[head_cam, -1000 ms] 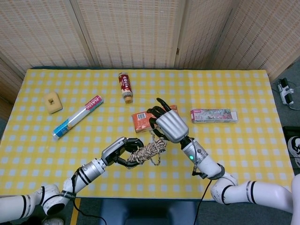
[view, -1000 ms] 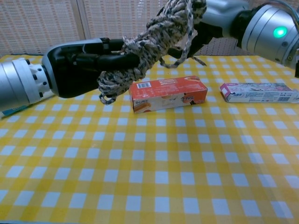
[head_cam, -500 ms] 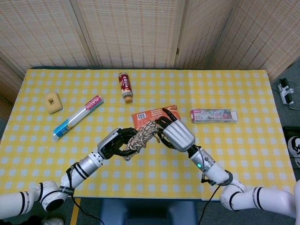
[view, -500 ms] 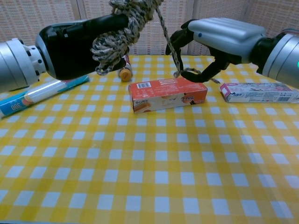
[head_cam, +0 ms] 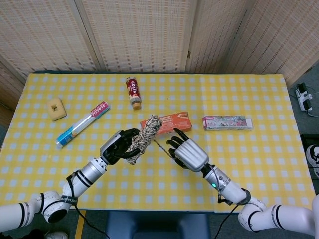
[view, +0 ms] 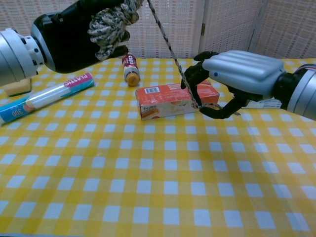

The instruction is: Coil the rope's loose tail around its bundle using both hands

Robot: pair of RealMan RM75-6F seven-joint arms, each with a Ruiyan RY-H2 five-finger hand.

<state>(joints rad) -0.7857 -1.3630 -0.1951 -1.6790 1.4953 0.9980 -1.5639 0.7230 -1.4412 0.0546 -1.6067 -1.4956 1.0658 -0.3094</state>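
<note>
Both hands have drifted apart over the last second: the left hand [head_cam: 117, 145] has carried the rope bundle [head_cam: 143, 138] up and away from the robot, while the right hand [head_cam: 188, 153] has dropped lower and nearer the robot, so the loose tail [view: 170, 49] that hung slack beside the bundle now runs as one taut line between them.

At this moment the left hand is wrapped around the bundle and holds it above the tabletop [head_cam: 269, 149], its long axis tilted, upper end pointing toward the orange box [head_cam: 172, 121]. In the chest view the tail leaves the top of the bundle and slants down to the right, into the curled fingers [view: 195, 74] of the right hand, which pinches it just in front of the orange box. So the right hand is closed on the tail and the left on the bundle.

What the next wrap turns on, in my judgement, is that the tail lies to the right of the bundle and below it, nearly crosswise to the bundle's axis. The right hand is the one placed to lead the tail round the bundle; the left only has to keep the bundle steady or turn it.
</note>
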